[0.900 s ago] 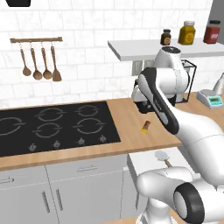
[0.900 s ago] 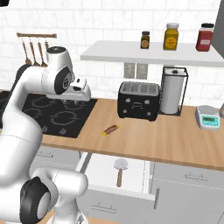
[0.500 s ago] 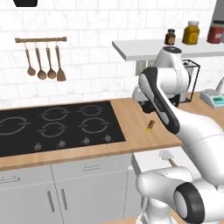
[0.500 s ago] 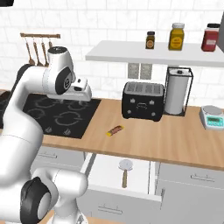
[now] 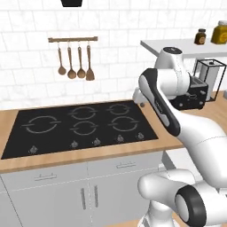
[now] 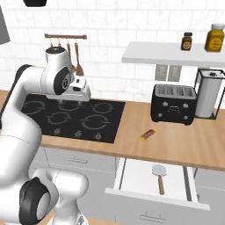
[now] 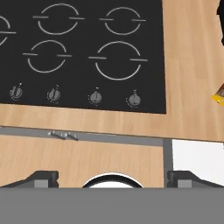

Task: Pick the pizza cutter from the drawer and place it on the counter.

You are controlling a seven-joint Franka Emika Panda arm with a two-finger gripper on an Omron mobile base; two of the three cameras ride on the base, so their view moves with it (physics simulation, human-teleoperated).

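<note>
The pizza cutter [image 6: 159,174], with a round silvery blade and a brown handle, lies in the open drawer [image 6: 136,176], whose white inside also shows in the hand view [image 7: 197,154]. My gripper [image 6: 81,97] [image 5: 140,101] hangs over the floor in front of the wooden counter, to the left of the drawer. In the hand view its two fingertips [image 7: 41,177] stand wide apart at the bottom, so the gripper [image 7: 113,178] is open with nothing between them.
A small yellow-brown cylinder [image 6: 147,135] [image 7: 220,96] lies on the counter right of the cooktop. Behind it stand a black toaster [image 6: 173,104] and a paper towel holder [image 6: 207,97]. A white shelf [image 6: 176,55] carries jars. Wooden spoons [image 5: 73,62] hang on the wall.
The whole scene has slid to the right in both base views, so the camera has moved left. The pizza cutter and the cylinder lie as before.
</note>
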